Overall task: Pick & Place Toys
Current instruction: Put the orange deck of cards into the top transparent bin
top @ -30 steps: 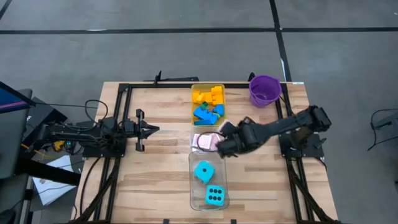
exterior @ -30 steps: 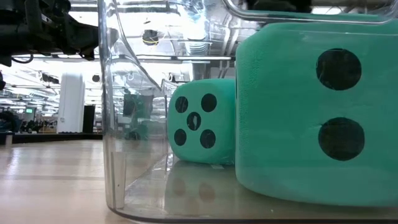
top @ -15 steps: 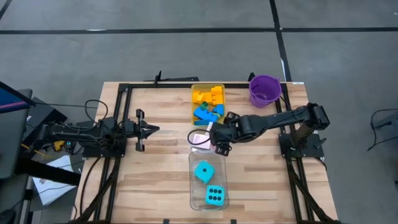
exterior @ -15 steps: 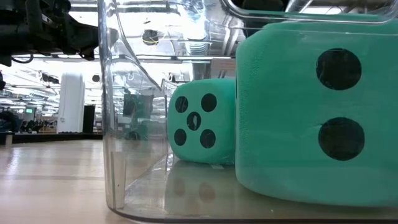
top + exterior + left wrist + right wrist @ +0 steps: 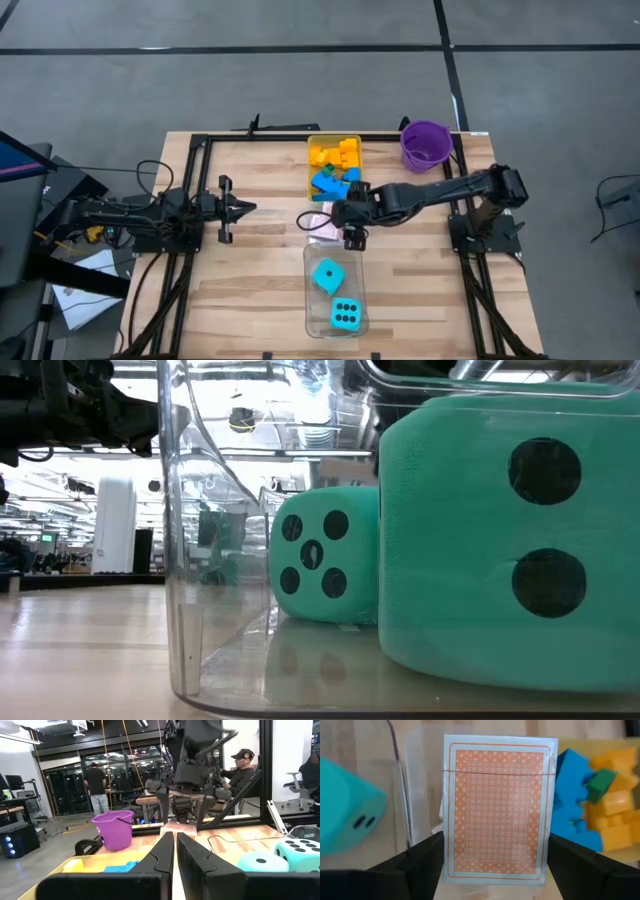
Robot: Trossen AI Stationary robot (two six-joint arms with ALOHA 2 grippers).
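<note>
Hovering mid-table in the high view, the right gripper (image 5: 347,226) holds the playing cards (image 5: 320,222), between brick tray and dice tray. The right wrist view shows a flat, slick, patterned pack: light, best pinched across its long edges. Left gripper (image 5: 175,851) waits, fingers together.

The wooden table (image 5: 250,290) bears a purple bucket (image 5: 426,144) and three rectangular trays (image 5: 333,300).

Two cyan dice (image 5: 327,275) (image 5: 346,315). One purple bucket (image 5: 426,145). One card pack (image 5: 498,807), between the right gripper's fingers (image 5: 422,857). Three trays in a row. Plastic bricks (image 5: 335,165): exact count cannot be determined.
</note>
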